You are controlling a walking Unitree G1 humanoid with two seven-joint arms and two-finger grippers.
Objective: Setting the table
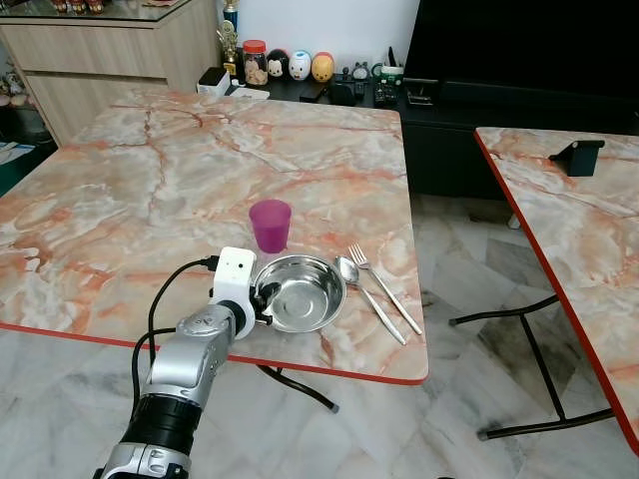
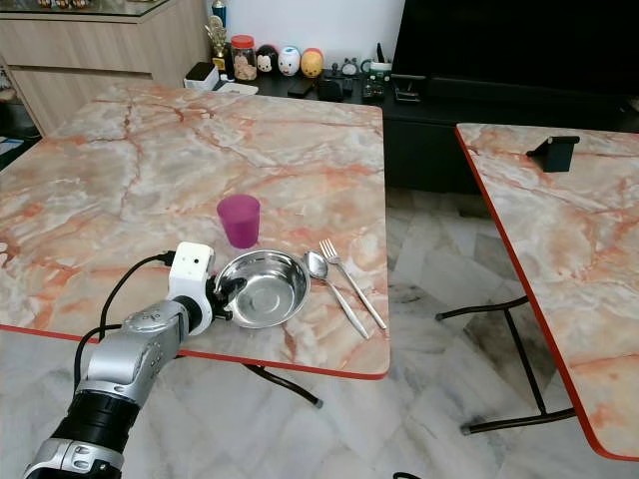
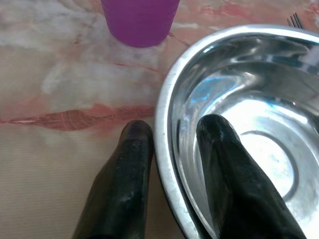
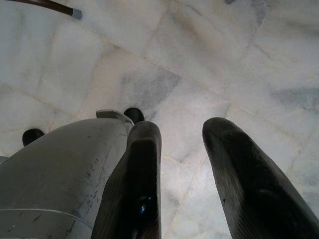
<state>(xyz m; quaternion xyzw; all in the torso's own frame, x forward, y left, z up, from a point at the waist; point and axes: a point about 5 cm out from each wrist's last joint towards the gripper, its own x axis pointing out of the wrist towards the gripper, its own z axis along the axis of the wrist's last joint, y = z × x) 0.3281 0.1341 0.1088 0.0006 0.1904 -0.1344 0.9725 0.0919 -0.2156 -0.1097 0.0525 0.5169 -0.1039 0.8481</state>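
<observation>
Your left tool (image 3: 172, 144) straddles the near rim of the steel bowl (image 1: 300, 291) on the tabletop (image 1: 150, 190), beside the purple cup (image 1: 270, 225), spoon (image 1: 347, 268) and fork (image 1: 361, 255). Pinch the rim firmly before you lift; the right tool (image 4: 182, 149) hangs spread.

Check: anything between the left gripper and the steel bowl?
Nothing. The left gripper already straddles the bowl rim, one finger inside, one outside. The purple cup stands just behind the bowl; spoon and fork lie on its far side.

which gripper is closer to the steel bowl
Left. The left gripper straddles the steel bowl's rim, one finger inside and one outside. The right gripper hangs idle, pointing at the floor.
</observation>
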